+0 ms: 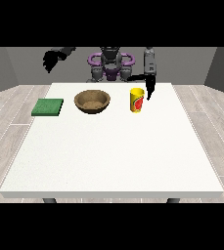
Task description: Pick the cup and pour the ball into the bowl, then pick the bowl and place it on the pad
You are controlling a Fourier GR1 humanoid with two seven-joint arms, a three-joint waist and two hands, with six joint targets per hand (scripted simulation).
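- Large white rectangular counter (108, 161): carries all three task things in a row along its far half, nearer the robot than the camera.
- Round brown wooden-looking bowl (92, 101): sits upright, well to the left of the hand at the view's right, with the cup between them. No ball shows inside it.
- Flat green square pad (48, 107): farthest from that hand, beyond the bowl, and below the hand at the view's left.
- Yellow cup with a red mark on its side (137, 99): stands upright just beside the hand at the view's right, on its left. The ball cannot be seen from here; presumably it is down inside the cup.
- Hand at the view's right (149, 86): hangs fingers down, straight, just beside the cup's rim; released, holding nothing. Whether it touches the cup cannot be told.
- Hand at the view's left (49, 60): raised above the counter's far corner, fingers look extended, open, holding nothing.
- Step in hand, as judged: grasping the cup. Best to close round the cup's side below the rim, keep it upright during the lift, and tilt only once it is over the bowl.
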